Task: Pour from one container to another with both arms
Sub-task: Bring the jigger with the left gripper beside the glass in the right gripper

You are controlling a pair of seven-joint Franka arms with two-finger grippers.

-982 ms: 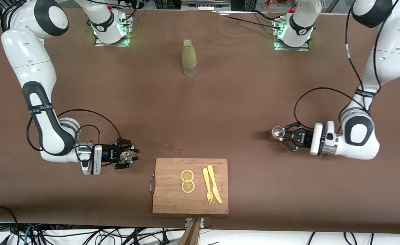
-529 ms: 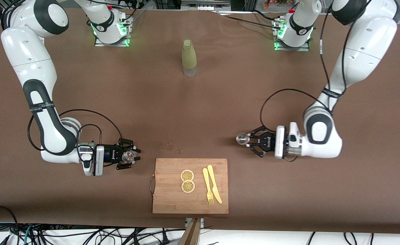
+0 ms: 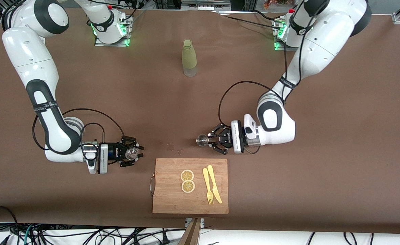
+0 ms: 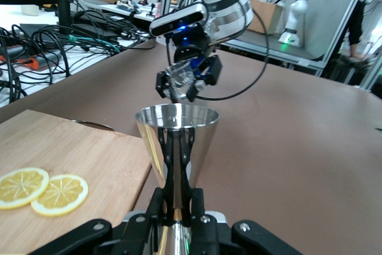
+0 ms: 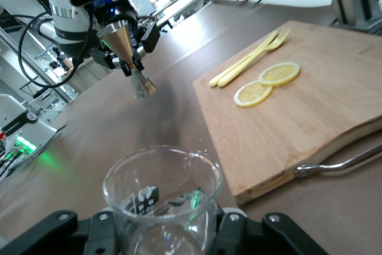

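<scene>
Left gripper (image 3: 207, 140) clamps the jigger (image 3: 201, 140) upright over the tabletop, just off the cutting board (image 3: 190, 185) edge. Right gripper (image 3: 132, 153) holds the glass (image 3: 130, 154) mouth-up, low toward its end; they are well apart, so closing in probably comes before tipping.

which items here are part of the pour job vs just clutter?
In use:
- silver metal hourglass jigger, held by left gripper
- small clear drinking glass, held by right gripper

Lying about:
- olive-green bottle
- wooden cutting board
- lemon slices
- yellow fork and knife
</scene>
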